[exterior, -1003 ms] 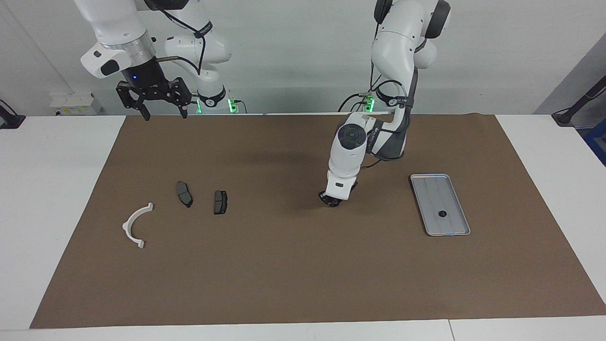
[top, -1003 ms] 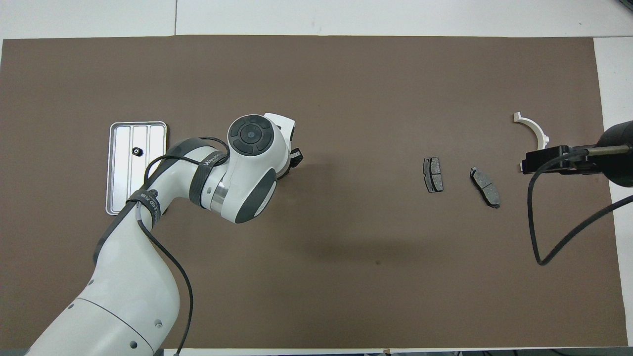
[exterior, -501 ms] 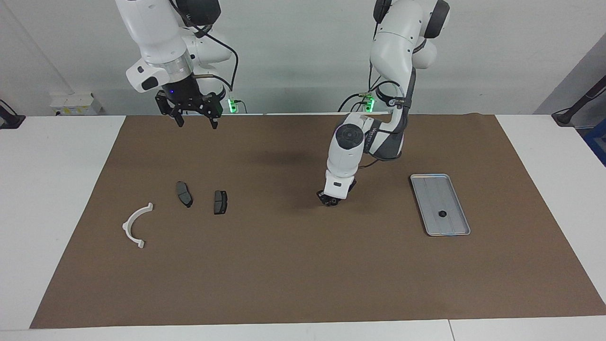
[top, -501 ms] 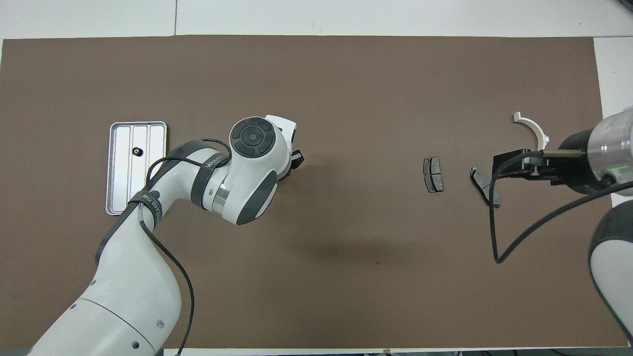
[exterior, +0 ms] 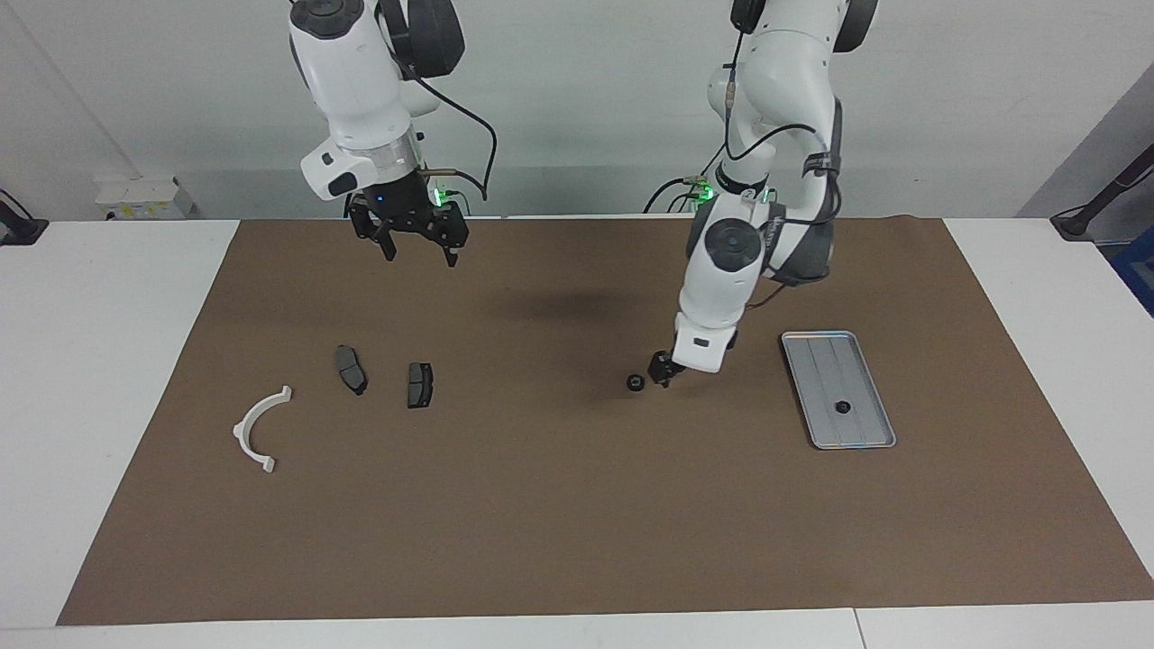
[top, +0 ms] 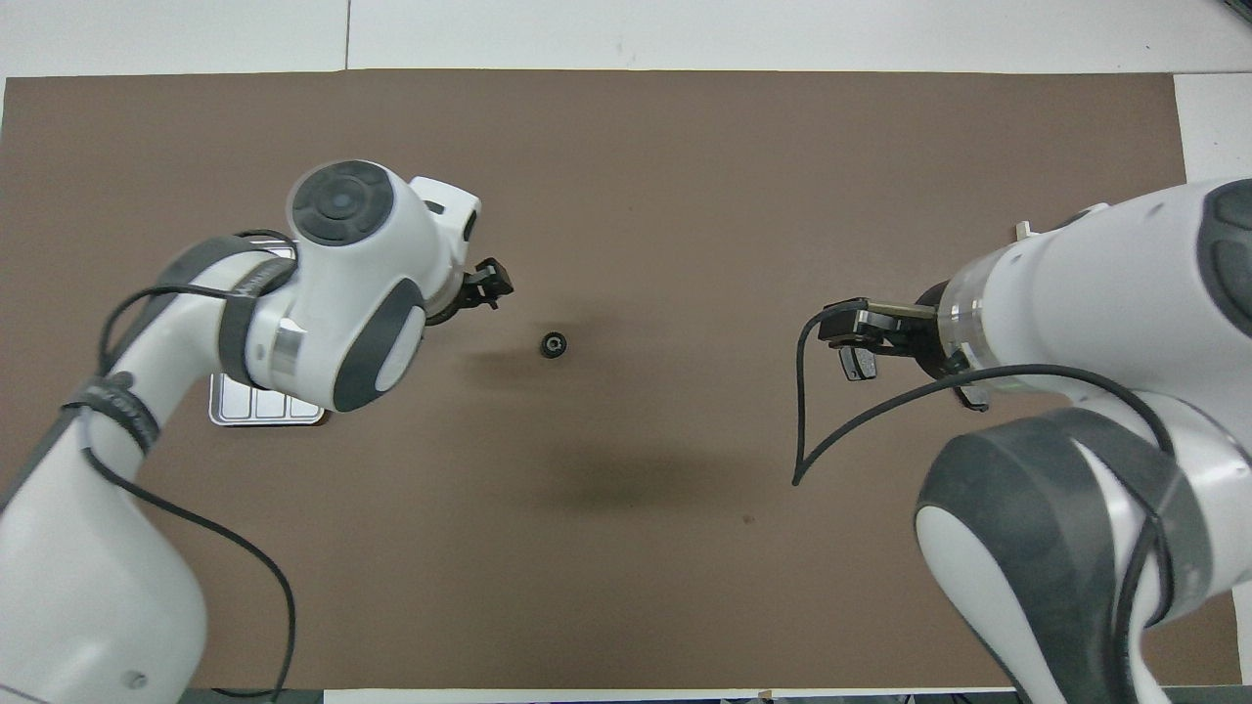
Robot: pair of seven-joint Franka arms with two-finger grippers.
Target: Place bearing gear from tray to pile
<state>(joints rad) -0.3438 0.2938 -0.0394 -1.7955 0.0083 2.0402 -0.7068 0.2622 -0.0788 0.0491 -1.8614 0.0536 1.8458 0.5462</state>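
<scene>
White table (exterior: 108, 361) against a grey wall, brown mat (exterior: 577, 505) over most of it; right arm has swung in from its own end and its right gripper (exterior: 410, 242) now hangs high over the mat near the brake pads, fingers spread, empty; left arm has pulled back toward the tray (exterior: 837, 388), left gripper (exterior: 661, 371) low over the mat, jaws now apart after being closed a second ago, holding nothing; the bearing gear (exterior: 636, 382) it carried sits on the mat just beside it, clear of the fingers, mid-table between tray and pile; so that's a drop at a handover spot, not the goal: white bracket (exterior: 260, 428) and two brake pads (exterior: 351, 369) (exterior: 419, 384) lie well apart from it toward the right arm's end; my read is the right arm takes it the rest of the way; a second small dark part (exterior: 843, 406) sits in the tray; room is good: bare mat all round the gear, nothing between it and the pads, mat edges well off; only risk I'd flag is both arms meeting over mid-table.
</scene>
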